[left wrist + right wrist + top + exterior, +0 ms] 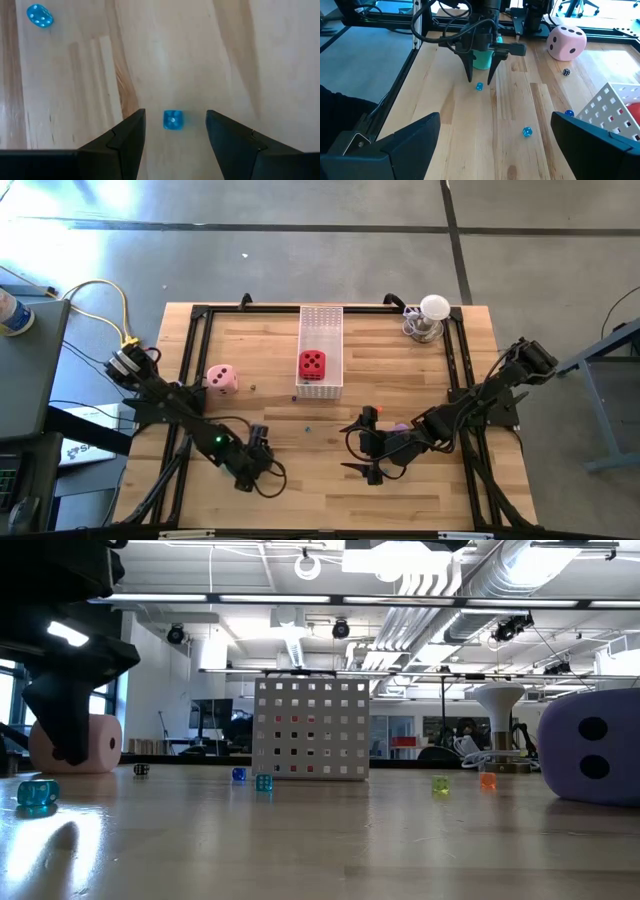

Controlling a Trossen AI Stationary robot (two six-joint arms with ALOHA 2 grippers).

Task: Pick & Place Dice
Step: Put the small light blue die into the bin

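As I read it, one quarter done: red die (pixel 312 363) in tray (pixel 321 320); pink die (pixel 222 378) and purple die (pixel 590 745) loose on desk (pixel 330 480), green partly hidden; left gripper (pixel 173 131) jaws apart astride small blue die (pixel 173 120); right gripper (pixel 368 446) jaws wide, empty

1. My overhead camera looks straight down on the whole table (pixel 400 480).
2. My low camera sits at tabletop height, facing the white tray (pixel 311 728).
3. My left wrist camera looks down, close on the wood.
4. My right wrist camera faces across the table; like the overhead, it shows the pink die (pixel 566 43).
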